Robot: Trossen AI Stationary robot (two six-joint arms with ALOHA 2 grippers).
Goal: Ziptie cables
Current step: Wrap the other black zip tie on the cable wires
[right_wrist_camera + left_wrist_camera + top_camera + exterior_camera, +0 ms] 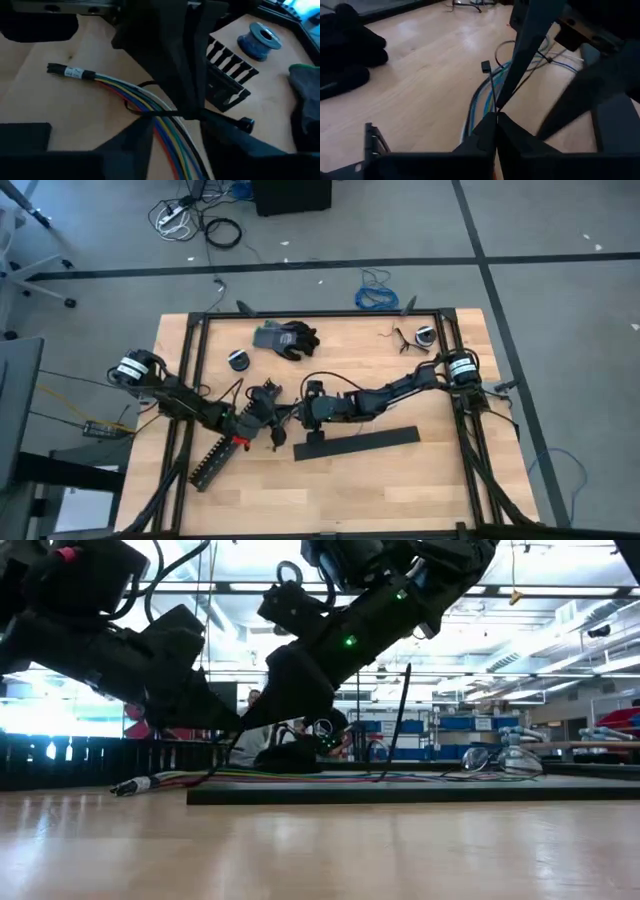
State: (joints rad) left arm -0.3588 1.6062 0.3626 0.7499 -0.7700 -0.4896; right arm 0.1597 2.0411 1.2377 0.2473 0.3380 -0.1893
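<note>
The cables, a bundle of blue, green, white and other coloured wires, lie on the table near its middle. They also show in the left wrist view. A thin black ziptie lies across them, its head to one side. My left gripper is shut on this ziptie just above the bundle. My right gripper faces it from the right. It is open, with one finger on either side of the cables. In the low view a thin black strip stands up behind the grippers. My left gripper pinches the ziptie's strip between its two fingertips, a short way from the head. The fingers slant down from the table's left side. The head end sticks out beyond the tips, clear of the table. The other way, the strip runs across the cables.
A wide flat black bar lies just near of the grippers, and a slotted black duct lies near left. Dark gloves, a tape roll and glasses sit toward the far edge. People show in the room behind.
</note>
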